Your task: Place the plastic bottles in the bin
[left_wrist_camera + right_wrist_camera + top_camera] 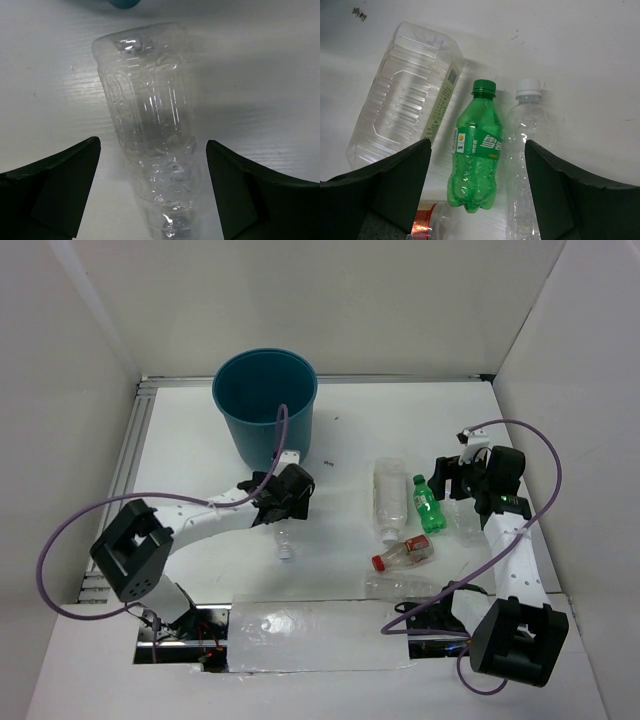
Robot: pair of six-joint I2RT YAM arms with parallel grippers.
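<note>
Green bottle (475, 160) label visible at right wrist, whole bin (245, 430) overhead

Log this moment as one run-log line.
left gripper: open, straddling clear bottle lying down | right gripper: open above green bottle | bin: upright, beyond left gripper

we find the bin (265, 405) at the back of the table (350, 440), left of centre. before it lies a lone bottle (284, 538). to the right three lie side by side: the wide bottle (390, 498) leftmost, the middle bottle (428, 505), the rightmost bottle (527, 130). a fourth bottle (403, 553) and a fifth bottle (400, 588) lie before them.
</note>
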